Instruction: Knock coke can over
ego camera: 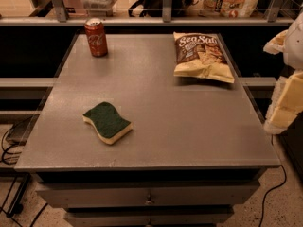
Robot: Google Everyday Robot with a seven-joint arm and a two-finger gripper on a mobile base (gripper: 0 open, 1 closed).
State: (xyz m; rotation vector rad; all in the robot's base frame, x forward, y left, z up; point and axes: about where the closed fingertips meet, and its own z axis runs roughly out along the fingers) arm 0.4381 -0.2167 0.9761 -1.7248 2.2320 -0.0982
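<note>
The coke can [96, 37] is red with white script and a silver top. It stands upright at the far left corner of the grey table [189, 126]. My gripper [285, 105] shows as white and cream parts at the right edge of the view, beside the table's right side and partly cut off. It is far from the can, with the whole table width between them.
A Sea Salt chip bag [202, 56] lies at the far right of the table. A green and yellow sponge [107, 122] lies at the front left. A railing and shelf [161, 20] run behind the table. Cables [9, 145] lie on the floor at the left.
</note>
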